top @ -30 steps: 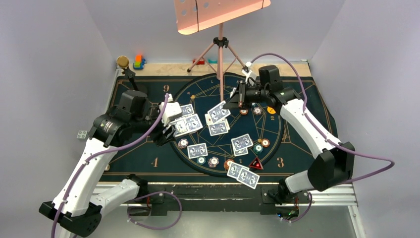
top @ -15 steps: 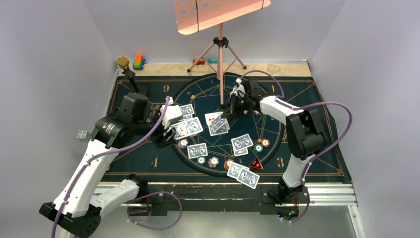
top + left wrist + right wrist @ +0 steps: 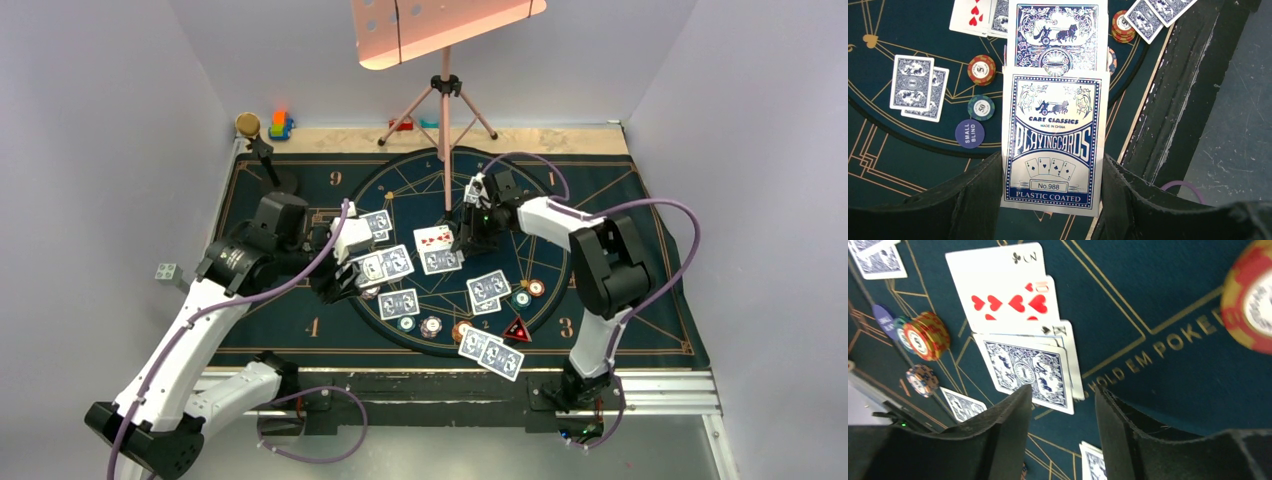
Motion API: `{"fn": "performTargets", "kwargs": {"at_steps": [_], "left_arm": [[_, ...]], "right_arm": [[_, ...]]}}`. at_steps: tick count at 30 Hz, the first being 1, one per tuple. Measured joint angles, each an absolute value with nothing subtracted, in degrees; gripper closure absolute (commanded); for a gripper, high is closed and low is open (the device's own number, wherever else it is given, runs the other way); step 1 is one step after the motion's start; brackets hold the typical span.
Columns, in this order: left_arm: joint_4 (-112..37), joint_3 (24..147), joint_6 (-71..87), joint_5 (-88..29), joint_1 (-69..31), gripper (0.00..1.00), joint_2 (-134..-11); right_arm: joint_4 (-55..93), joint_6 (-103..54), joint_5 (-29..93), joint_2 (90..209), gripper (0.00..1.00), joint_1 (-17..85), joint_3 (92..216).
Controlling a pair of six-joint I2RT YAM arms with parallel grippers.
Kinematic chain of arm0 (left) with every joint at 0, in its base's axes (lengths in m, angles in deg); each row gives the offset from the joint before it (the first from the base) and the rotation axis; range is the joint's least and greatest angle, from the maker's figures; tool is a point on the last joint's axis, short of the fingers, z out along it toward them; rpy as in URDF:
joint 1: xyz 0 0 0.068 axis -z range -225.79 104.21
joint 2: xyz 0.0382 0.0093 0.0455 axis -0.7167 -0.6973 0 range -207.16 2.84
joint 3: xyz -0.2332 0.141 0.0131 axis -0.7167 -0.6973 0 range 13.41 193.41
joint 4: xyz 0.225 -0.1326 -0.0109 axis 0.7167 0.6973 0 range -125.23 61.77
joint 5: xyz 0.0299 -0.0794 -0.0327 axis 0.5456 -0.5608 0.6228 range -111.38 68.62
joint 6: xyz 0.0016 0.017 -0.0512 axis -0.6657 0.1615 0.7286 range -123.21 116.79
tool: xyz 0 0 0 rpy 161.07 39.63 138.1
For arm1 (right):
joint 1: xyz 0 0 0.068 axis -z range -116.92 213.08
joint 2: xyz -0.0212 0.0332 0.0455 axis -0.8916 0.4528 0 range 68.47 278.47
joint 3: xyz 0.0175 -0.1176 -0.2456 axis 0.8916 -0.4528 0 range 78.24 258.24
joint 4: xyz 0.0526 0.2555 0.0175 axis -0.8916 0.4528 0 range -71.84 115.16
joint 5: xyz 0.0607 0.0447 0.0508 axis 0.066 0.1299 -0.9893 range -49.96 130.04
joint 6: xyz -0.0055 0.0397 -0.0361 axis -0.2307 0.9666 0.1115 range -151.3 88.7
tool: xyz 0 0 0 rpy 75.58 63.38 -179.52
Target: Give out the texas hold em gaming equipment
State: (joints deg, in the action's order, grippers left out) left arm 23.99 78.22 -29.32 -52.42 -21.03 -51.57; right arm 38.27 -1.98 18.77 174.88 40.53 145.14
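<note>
Distribution looks to me well past halfway. On the dark gold-lined fabric mat [image 3: 300, 320], blue-backed playing cards [image 3: 488, 290] lie face down around the ring: a pair at the far left, a single card at the near left, a pair right of centre and a pair at the near edge. Small round striped poker chips [image 3: 431, 325] sit near them, and the red-and-black triangular marker [image 3: 517, 329] is just beside the nearest pair. The dark-blue round disc lettered SMALL BLIND [image 3: 969, 133] is down too, just beside a teal chip. In the middle of the mat a fan has been started. It holds a white-faced two of clubs [image 3: 993, 265], a white-faced card of red hearts [image 3: 1013, 302] overlapping it, a third card showing only its K corner [image 3: 1068, 340], and a face-down blue-backed card [image 3: 1023, 371] laid over that one. My right pincer [image 3: 1062, 392] hangs over the near edge of this top card with its fingers spread and nothing between them. My left pincer [image 3: 1050, 165] is pinching the blue-and-white printed playing-card pack [image 3: 1053, 125] by its long edges, off to the left of the fan. As for what is left, I judge the centre row is short of its full count and its top card is unturned. I cannot tell whether every seat has its chips.
</note>
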Motion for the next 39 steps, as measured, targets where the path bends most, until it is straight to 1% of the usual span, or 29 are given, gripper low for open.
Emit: {"fn": "performTargets", "kwargs": {"at_steps": [5, 9, 13, 15, 23, 33, 39], "left_arm": [[23.0, 76.21, -29.34, -52.77, -21.03, 1.0, -51.57], [21.34, 74.38, -29.34, -52.99, -21.03, 1.0, -51.66], [19.64, 72.32, -29.34, -52.97, -21.03, 1.0, -51.68], [18.87, 71.62, -29.36, -52.97, -21.01, 1.0, -51.71], [14.68, 69.66, -29.34, -52.91, -21.01, 1.0, -52.1], [13.04, 65.81, -32.05, -53.26, -21.01, 1.0, -51.42], [14.2, 60.28, -37.49, -54.74, -20.97, 1.0, -50.18]], "right_arm": [[46.69, -3.42, 25.72, 168.34, 0.44, 38.65, 146.64], [52.61, -4.8, 30.85, 163.55, 0.44, 32.71, 154.99], [55.39, -5.74, 32.23, 162.86, 0.44, 25.36, 161.73], [56.98, -6.03, 32.19, 162.88, 0.44, 22.54, 162.56], [65.6, -7.42, 33.04, 166.07, 0.44, 16.05, 167.65], [70.95, -8.39, 34.72, 167.73, 0.44, 13.78, 170.62], [73.49, -8.56, 40.62, 166.31, 0.45, 14.41, 167.32]]}}
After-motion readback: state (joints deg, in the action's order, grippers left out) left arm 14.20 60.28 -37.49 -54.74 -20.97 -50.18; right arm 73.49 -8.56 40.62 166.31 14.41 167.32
